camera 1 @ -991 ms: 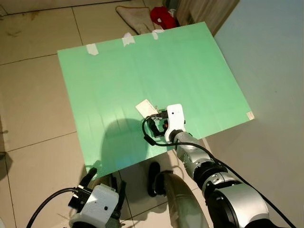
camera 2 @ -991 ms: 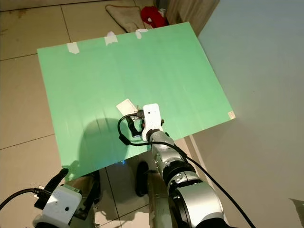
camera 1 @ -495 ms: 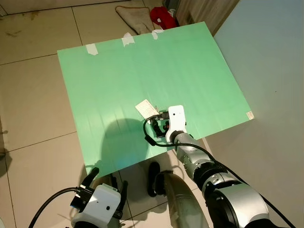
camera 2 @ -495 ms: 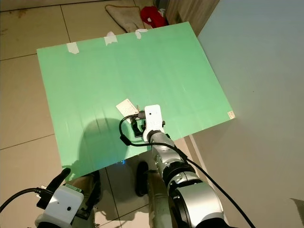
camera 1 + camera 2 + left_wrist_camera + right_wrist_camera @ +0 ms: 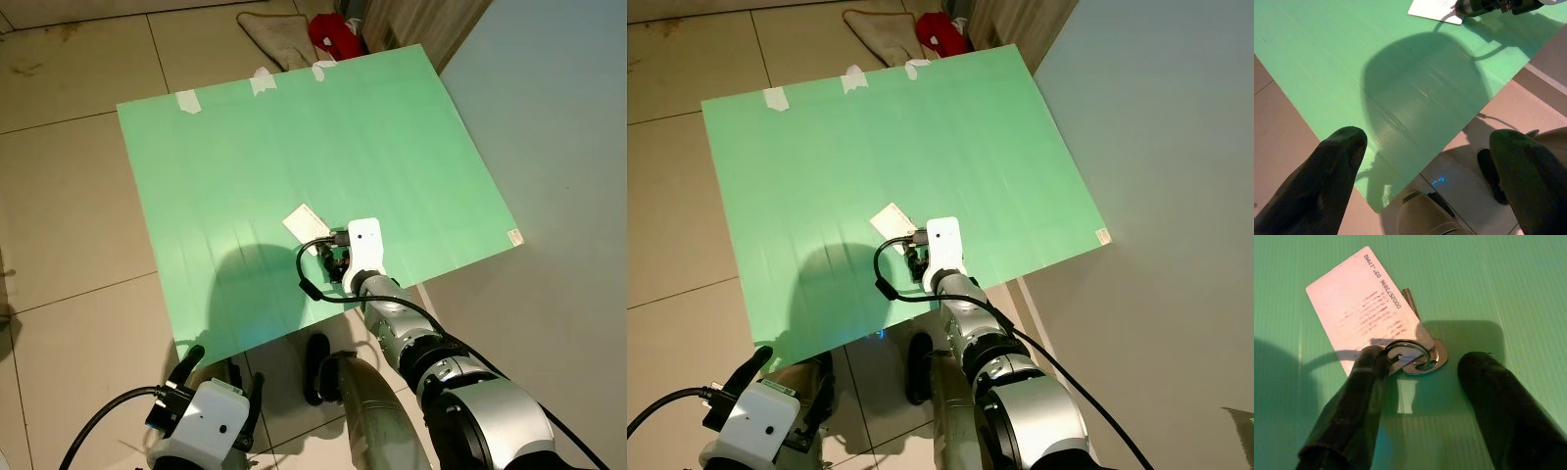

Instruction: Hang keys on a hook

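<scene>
While its fingers gape, right claw (image 5: 1420, 396) straddles keys (image 5: 1418, 357) (one finger touching).

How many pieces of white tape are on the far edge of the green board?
3. All sit along the far edge of the green corrugated plastic board: one piece of white tape near the left corner, one further right, one right again.

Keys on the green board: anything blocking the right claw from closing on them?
Nothing visible does. The right claw is open and straddles the key ring on the green board; one finger touches the ring by the white card. Nothing else but a corner of the card lies between the fingers.
</scene>
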You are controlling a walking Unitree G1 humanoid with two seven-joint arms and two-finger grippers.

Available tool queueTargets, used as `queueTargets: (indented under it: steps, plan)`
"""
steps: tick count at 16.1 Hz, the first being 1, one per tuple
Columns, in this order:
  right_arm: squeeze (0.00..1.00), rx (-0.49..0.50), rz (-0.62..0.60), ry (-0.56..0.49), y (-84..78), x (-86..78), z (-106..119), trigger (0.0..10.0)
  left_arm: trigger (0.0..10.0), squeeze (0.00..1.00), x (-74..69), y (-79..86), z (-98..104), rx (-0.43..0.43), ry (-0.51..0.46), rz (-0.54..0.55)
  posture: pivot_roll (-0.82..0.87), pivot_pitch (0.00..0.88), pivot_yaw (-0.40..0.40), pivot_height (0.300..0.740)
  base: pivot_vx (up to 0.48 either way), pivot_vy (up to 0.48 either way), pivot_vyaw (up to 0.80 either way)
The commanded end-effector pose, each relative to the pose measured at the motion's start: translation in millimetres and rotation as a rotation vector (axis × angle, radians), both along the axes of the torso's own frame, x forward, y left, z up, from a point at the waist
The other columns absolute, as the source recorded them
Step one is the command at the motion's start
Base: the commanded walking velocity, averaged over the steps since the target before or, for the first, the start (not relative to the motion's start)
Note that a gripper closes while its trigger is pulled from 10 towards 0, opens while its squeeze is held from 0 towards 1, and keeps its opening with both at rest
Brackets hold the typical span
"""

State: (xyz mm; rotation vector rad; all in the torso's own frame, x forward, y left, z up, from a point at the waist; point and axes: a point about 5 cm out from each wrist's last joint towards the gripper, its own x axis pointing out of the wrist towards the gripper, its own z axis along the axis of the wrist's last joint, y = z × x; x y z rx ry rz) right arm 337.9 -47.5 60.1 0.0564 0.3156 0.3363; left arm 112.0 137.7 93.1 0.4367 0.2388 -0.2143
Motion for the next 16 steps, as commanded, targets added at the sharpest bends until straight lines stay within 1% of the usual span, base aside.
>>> queueTargets:
  steps: [1,6,10,13,14,15,16]
  plan:
    - [0.00,0.089,0.082,0.078,49.1,-23.0,-8,0.0,10.0,0.00,-5.5,-4.0,-3,-0.006,0.031,-0.011,0.36,0.484,-0.166,0.722,0.000,0.000,0.00]
    - [0.00,0.091,0.095,0.062,49.2,-23.0,-7,0.0,10.0,0.00,-3.7,-5.7,-4,-0.010,0.030,-0.018,0.35,0.481,-0.169,0.722,0.000,0.000,0.00]
    - [0.00,0.084,0.108,0.022,49.0,-21.0,-3,0.0,10.0,0.00,-0.2,-9.5,-6,-0.020,0.028,-0.031,0.32,0.477,-0.171,0.722,0.000,0.000,0.00]
    - [0.00,0.095,0.114,-0.043,44.9,-15.0,7,0.0,10.0,0.00,8.6,-11.0,-8,-0.025,0.013,-0.042,0.30,0.453,-0.173,0.722,0.000,0.000,0.00]
    - [0.00,0.097,0.113,-0.084,40.3,-11.2,12,0.0,10.0,0.00,13.4,-11.0,-8,-0.026,0.003,-0.042,0.29,0.440,-0.173,0.722,0.000,0.000,0.00]
    - [0.00,0.098,0.109,-0.103,36.7,-8.7,15,0.0,10.0,0.00,16.8,-10.9,-9,-0.027,-0.003,-0.045,0.28,0.418,-0.173,0.722,0.000,0.000,0.00]
    - [0.00,0.100,0.092,-0.137,27.7,-3.3,21,0.0,10.0,0.00,24.7,-10.8,-11,-0.026,-0.017,-0.056,0.26,0.392,-0.171,0.722,0.000,0.000,0.00]
